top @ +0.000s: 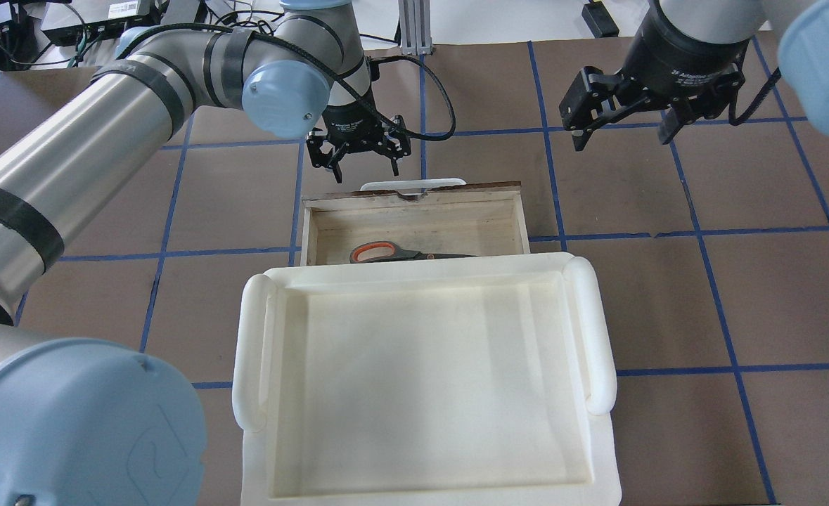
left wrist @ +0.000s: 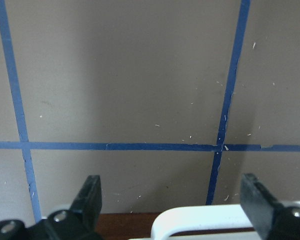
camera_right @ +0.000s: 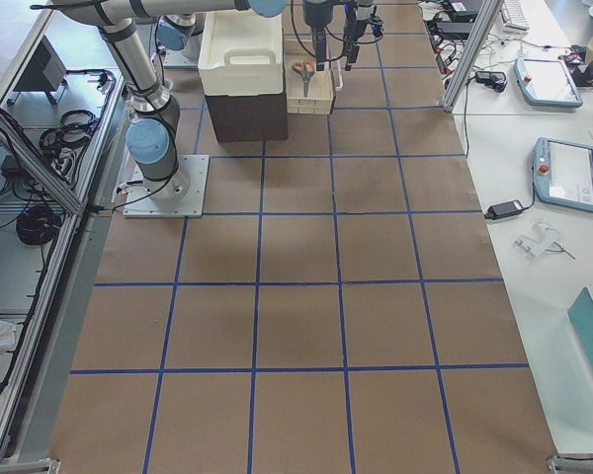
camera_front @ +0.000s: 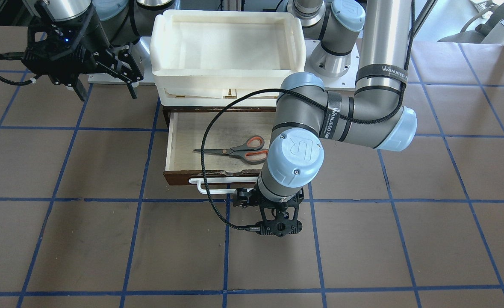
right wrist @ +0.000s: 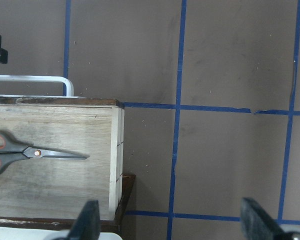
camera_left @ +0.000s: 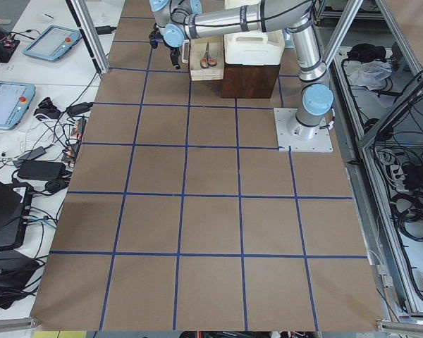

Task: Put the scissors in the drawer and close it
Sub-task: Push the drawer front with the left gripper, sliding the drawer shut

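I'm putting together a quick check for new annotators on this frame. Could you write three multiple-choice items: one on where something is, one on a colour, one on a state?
1. Where do the scissors lie?
A. On the table
B. In the drawer
C. In the white tray

2. What colour is the drawer's bar handle?
A. White
B. Black
C. Orange

3. How is the left gripper?
A. Shut on the scissors
B. Shut on the handle
C. Open, holding nothing

Answers:
1 B: they rest flat on its pale wooden floor.
2 A: the bar shows white against the dark brown front.
3 C: the left wrist view shows its fingers spread wide, clamping nothing.
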`<action>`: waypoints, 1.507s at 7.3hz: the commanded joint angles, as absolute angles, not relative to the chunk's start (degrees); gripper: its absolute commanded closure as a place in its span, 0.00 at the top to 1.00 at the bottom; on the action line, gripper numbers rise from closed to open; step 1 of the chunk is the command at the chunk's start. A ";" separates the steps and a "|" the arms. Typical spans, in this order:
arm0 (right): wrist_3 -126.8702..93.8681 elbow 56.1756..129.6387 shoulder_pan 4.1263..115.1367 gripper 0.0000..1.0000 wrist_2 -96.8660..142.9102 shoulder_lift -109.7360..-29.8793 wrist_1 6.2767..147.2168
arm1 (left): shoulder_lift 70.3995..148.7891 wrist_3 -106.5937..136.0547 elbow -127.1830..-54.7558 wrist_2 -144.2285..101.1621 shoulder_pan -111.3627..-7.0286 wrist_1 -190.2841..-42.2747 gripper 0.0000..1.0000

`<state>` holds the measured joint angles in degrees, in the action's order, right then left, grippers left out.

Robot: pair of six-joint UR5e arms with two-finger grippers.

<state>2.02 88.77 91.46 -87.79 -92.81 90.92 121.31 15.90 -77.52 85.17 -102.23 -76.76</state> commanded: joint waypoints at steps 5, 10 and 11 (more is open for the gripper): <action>2.64 88.33 91.41 1.00 -87.89 -92.81 90.97 | 122.26 17.05 -78.40 84.12 -103.09 -78.66 1.00; 2.11 88.59 91.32 1.00 -88.07 -93.08 89.30 | 121.38 17.05 -78.22 83.32 -103.18 -82.17 1.00; 1.85 88.68 91.32 1.00 -88.76 -93.08 90.34 | 120.68 17.05 -78.14 83.32 -103.18 -83.40 1.00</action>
